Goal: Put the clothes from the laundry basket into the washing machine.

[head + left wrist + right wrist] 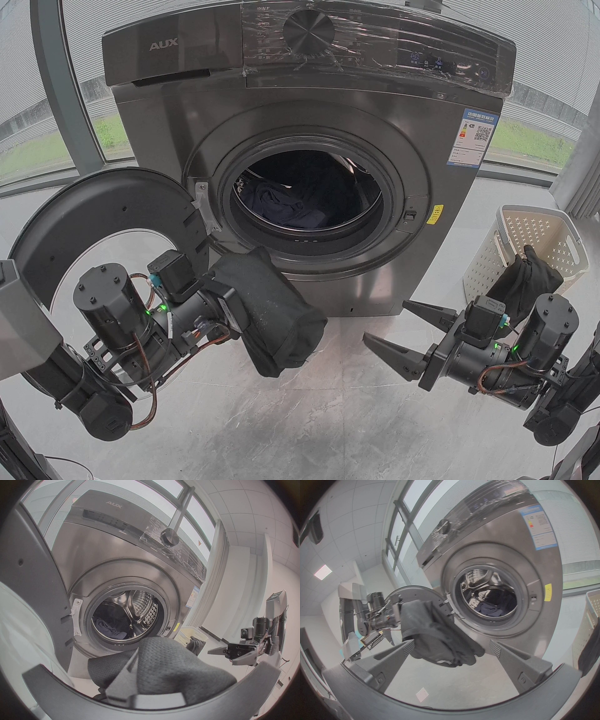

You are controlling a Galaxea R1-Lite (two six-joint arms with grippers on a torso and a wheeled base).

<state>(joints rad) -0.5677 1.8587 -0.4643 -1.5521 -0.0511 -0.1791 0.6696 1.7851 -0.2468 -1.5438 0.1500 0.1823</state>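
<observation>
Head view: left tool (128, 680) clamped on a dark garment (281, 319) below the washing machine (350, 112) opening. Right tool (386, 320) is spread apart and holds nothing. Loading step, by my read; next, lift the garment into the drum (306, 187).

Markings I see: washing machine (156, 125)
Maker's lettering (163, 44) at upper left; blue-edged label (473, 138) with QR code; yellow sticker (434, 214), unreadable.

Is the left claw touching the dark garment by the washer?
Touching. The left wrist view shows the left gripper shut on the garment, with the fabric bunched against it and draping over.
</observation>
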